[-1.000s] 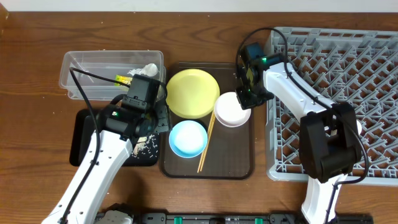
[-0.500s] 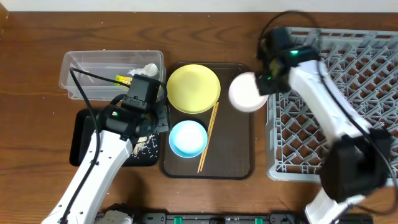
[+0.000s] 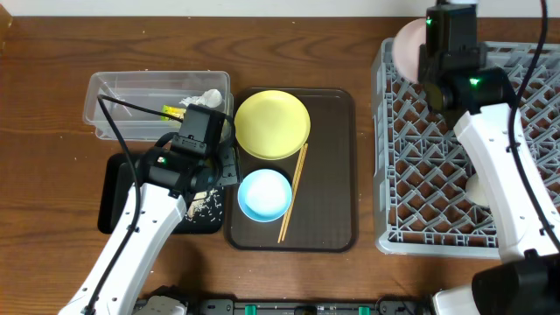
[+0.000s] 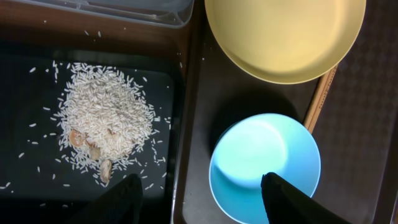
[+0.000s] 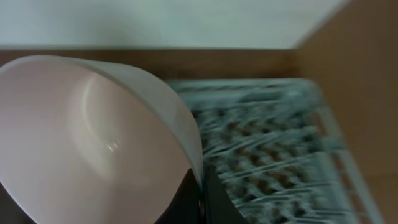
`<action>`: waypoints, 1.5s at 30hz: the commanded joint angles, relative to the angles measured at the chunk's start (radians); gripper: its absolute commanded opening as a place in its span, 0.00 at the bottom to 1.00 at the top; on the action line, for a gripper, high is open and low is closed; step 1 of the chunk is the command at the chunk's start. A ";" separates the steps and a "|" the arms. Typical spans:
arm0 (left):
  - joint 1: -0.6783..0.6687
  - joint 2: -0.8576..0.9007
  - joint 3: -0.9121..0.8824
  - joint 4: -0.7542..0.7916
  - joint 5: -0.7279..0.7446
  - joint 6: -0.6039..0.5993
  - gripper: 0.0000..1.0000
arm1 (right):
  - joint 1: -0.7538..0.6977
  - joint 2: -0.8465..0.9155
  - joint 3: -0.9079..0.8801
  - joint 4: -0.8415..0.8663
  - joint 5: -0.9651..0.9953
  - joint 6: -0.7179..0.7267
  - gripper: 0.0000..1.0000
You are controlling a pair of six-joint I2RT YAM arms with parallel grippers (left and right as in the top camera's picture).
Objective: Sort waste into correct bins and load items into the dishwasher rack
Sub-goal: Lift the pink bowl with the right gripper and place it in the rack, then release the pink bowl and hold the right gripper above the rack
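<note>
Right gripper clamped on rim of pinkish-white round bowl, tilted beside it over corner of grey plastic grid rack | left gripper spread, empty, just left of light blue round bowl | risk: we judge the thin rim pinch could slip, dropping the bowl outside the rack.

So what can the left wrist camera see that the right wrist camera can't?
Only the left wrist camera sees the rice pile in the black tray, the yellow plate, the blue bowl and the chopsticks. Only the right wrist camera sees the pinkish-white bowl, pinched at its rim by the right claw, and the grey rack. They share no objects. Each shows its own claw, and the left claw is open.
</note>
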 commanded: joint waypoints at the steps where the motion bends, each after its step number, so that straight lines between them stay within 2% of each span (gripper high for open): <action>1: 0.004 0.004 -0.013 0.001 -0.023 -0.013 0.64 | -0.018 0.043 0.006 0.041 0.287 0.060 0.01; 11: 0.004 0.004 -0.013 0.000 -0.022 -0.013 0.64 | -0.053 0.212 0.006 0.126 0.491 0.087 0.01; 24: 0.004 0.004 -0.013 0.001 -0.022 -0.035 0.65 | -0.044 0.361 0.005 0.130 0.468 0.104 0.01; 27: 0.004 0.004 -0.013 0.001 -0.022 -0.035 0.64 | -0.035 0.364 0.005 0.096 0.436 0.146 0.01; 34: 0.004 0.004 -0.013 0.000 -0.022 -0.035 0.65 | -0.019 0.364 0.005 0.003 0.222 0.183 0.01; 42: 0.004 0.004 -0.013 0.000 -0.023 -0.035 0.64 | -0.016 0.351 0.005 -0.177 0.052 0.371 0.01; 45: 0.004 0.004 -0.013 0.000 -0.022 -0.035 0.65 | -0.016 0.325 0.005 -0.217 -0.006 0.391 0.01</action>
